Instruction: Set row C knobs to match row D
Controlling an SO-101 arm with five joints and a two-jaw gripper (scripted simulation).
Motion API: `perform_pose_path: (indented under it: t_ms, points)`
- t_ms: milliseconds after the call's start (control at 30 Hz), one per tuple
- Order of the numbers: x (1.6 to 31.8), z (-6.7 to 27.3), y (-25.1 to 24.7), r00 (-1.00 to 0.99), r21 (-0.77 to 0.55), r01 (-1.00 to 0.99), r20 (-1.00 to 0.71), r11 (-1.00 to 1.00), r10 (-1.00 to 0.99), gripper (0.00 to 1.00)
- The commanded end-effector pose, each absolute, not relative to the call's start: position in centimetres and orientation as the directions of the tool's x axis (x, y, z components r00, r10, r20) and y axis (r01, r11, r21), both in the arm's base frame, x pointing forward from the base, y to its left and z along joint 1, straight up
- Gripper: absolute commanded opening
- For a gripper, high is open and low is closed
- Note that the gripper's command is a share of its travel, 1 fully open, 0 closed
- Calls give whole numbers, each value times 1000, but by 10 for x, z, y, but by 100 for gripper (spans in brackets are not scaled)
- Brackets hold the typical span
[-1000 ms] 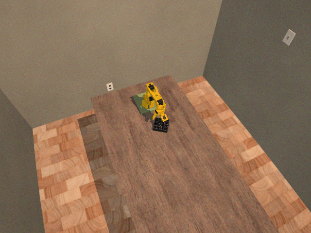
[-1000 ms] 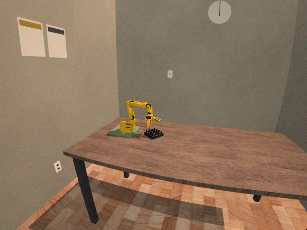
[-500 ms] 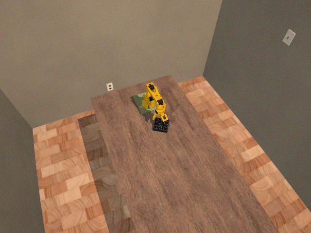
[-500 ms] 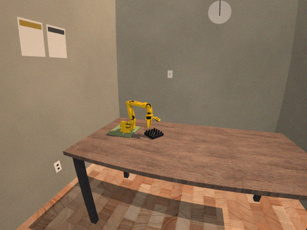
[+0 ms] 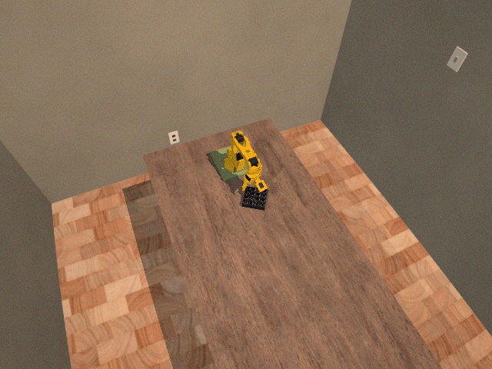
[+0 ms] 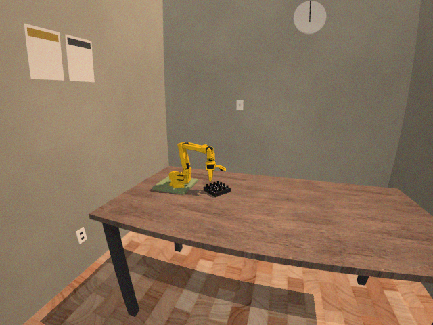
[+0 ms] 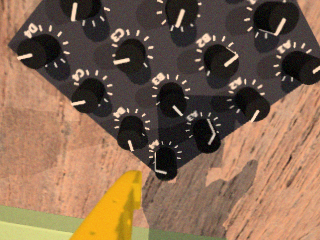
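The black knob box (image 5: 254, 197) (image 6: 216, 189) (image 7: 42, 22) lies on the wooden table, just in front of the arm's base. In the wrist view it fills the upper half, turned like a diamond. Knob C3 (image 7: 130, 52), knob C4 (image 7: 89, 94) and knob D4 (image 7: 34, 51) all have their white pointers towards the left. Knob A4 (image 7: 165, 162) is at the near corner. My gripper (image 5: 254, 185) (image 6: 215, 175) hangs a little above the box's near side, partly open with nothing between the fingers. Only its yellow fixed finger (image 7: 117, 210) shows in the wrist view, below knob A4.
The arm stands on a green base mat (image 5: 217, 158) (image 6: 160, 187) (image 7: 30, 225) near the table's far end. The long table (image 5: 277, 277) (image 6: 297, 217) stretches away past the box. A wall socket (image 5: 173, 137) is behind the table.
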State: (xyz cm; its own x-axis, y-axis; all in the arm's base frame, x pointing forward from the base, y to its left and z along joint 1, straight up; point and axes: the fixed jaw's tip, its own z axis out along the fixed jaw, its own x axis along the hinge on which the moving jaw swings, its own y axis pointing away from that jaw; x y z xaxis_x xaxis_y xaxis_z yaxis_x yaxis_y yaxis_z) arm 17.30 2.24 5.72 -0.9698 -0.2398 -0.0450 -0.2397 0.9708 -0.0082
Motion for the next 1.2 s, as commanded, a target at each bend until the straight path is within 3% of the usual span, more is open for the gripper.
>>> perform_pose_path:
  t_ms: [0, 533, 867, 1167]
  points:
    - [167, 52, 22, -954, 0, -301, -1, 954, -301, 38]
    - [164, 52, 21, -789, -1, -615, -1, 789, -615, 35]
    - [163, 52, 19, -586, -1, -810, -1, 586, -811, 32]
    - [161, 52, 17, -254, -1, -967, -1, 254, -967, 29]
